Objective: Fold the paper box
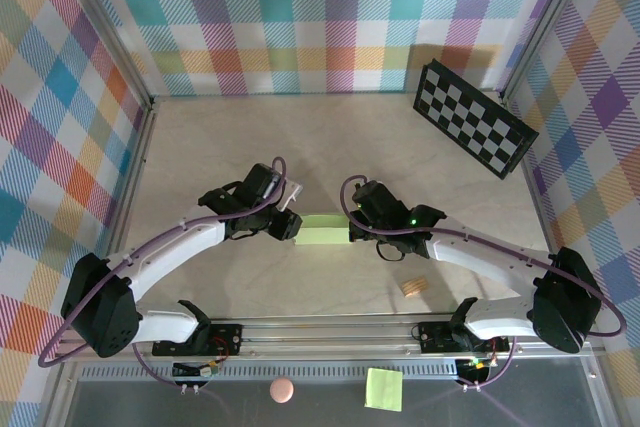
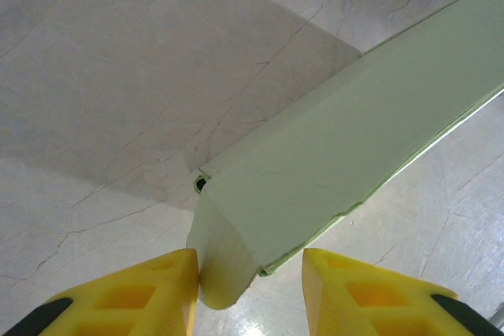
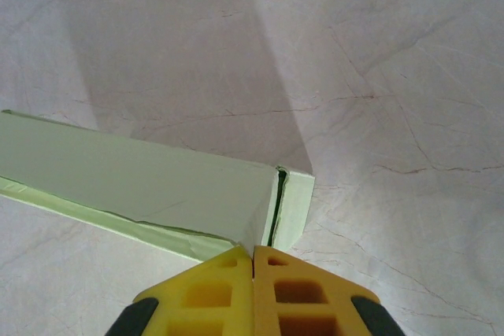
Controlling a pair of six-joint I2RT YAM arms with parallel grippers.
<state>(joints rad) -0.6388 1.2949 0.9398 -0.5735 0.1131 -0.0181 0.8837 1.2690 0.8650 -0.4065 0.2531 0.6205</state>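
Note:
The paper box (image 1: 322,229) is a pale lime-green card folded into a long flat sleeve, held up above mid-table between both grippers. My left gripper (image 1: 291,226) is at its left end. In the left wrist view the paper box (image 2: 354,139) runs up to the right, and its rounded end flap (image 2: 220,261) hangs between the yellow fingers (image 2: 150,293). The flap touches the left finger and stands clear of the right one, so the left gripper (image 2: 250,289) is open. My right gripper (image 1: 353,228) is at the right end. There the right gripper (image 3: 253,253) is shut, with the paper box's (image 3: 142,175) corner crease running into its seam.
A black-and-white checkerboard (image 1: 473,117) leans at the back right. A small wooden block (image 1: 413,287) lies near the right arm's base. Below the front rail sit a bright green sticky note (image 1: 384,388) and a pink ball (image 1: 282,390). Plaid walls enclose the table.

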